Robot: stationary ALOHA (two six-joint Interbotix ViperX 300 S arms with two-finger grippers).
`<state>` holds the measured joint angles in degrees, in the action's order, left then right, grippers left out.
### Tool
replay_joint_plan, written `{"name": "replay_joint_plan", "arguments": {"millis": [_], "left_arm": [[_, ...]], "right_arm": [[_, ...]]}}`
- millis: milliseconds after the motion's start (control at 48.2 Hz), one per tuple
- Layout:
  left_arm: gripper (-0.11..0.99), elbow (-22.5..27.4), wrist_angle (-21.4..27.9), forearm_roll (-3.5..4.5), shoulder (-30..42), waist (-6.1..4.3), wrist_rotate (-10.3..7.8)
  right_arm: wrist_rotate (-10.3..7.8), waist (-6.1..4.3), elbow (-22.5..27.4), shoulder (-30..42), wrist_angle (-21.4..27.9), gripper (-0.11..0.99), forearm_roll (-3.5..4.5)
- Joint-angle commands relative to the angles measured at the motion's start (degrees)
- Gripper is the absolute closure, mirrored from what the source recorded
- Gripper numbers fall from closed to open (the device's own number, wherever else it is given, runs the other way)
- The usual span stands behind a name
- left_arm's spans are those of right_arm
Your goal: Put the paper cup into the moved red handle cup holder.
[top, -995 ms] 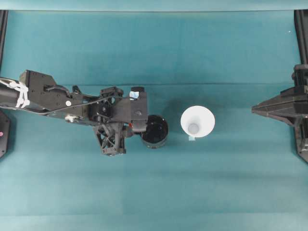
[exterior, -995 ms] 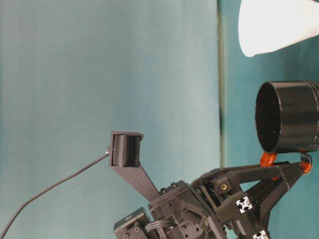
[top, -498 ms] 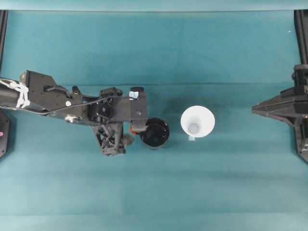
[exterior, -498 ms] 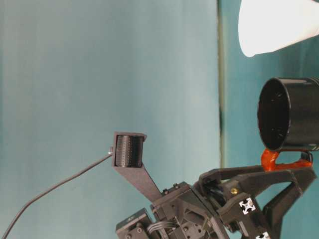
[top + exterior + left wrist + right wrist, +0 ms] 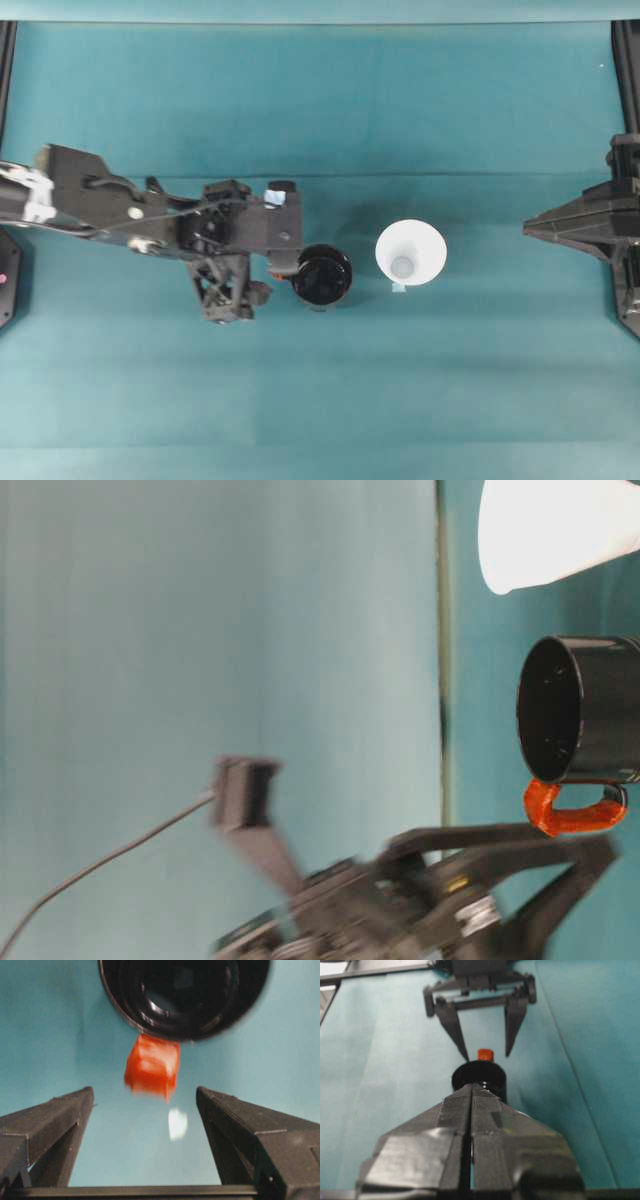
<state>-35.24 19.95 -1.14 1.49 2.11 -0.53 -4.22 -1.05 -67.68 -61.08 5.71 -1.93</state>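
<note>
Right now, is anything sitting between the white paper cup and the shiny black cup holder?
No. The overhead view shows only bare teal table between paper cup and holder.

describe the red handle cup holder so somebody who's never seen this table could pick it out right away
On the teal table, look near the middle, just off the open fingers of the left gripper. The red handle cup holder stands there upright, with the paper cup beside it, apart. It is the glossy black round one with a small red-orange handle; the paper cup is plain white and tapered.

Glossy black plastic red handle cup holder (image 5: pixel 322 277), matt white paper cup (image 5: pixel 410 252), teal cloth table cover (image 5: pixel 400 110)
</note>
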Motion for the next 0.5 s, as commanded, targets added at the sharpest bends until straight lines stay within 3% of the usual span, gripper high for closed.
{"name": "replay_joint_plan", "arguments": {"millis": [0, 124, 477], "left_arm": [[-0.05, -0.4, 1.5, 0.00, -4.4, -0.09, -0.97], [-0.05, -2.8, 2.2, -0.09, -10.3, 0.00, -2.02], [-0.05, -11.7, 2.4, -0.09, -24.8, 0.00, -1.49]], "right_arm": [[-0.26, -0.18, 0.4, 0.4, -0.3, 0.98, -0.09], [-0.35, -0.18, 0.4, 0.4, -0.4, 0.98, -0.09], [-0.44, -0.26, 0.4, 0.5, -0.4, 0.98, -0.09]]}}
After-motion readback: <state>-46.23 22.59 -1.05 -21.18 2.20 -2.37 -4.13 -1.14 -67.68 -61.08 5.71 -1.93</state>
